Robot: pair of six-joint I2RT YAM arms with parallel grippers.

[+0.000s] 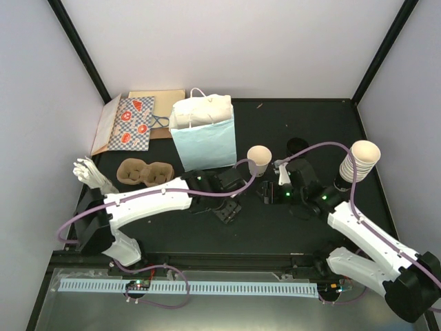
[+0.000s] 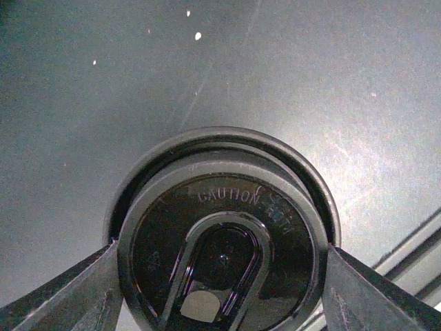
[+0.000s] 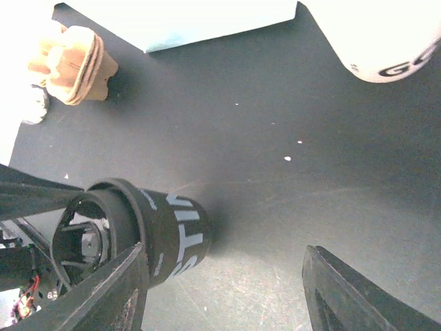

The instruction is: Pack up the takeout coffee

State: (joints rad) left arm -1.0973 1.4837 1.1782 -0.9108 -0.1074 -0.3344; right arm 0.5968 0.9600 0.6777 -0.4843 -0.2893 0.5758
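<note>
We judge the left gripper (image 2: 222,258) closed on a black lid (image 2: 224,227), with both fingers touching its rim. The unlidded cup (image 1: 260,160) stands upright, ahead and to the right of it. The right gripper (image 3: 226,252), jaws apart and empty, is nearer the cup. The left wrist view excludes the cup, and the lid is clear of the table.

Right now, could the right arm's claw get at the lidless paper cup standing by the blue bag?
Probably yes. The right claw is open, the cup stands just ahead of it, and only bare table lies between. The left claw, gripping a black lid, sits off to one side.
</note>
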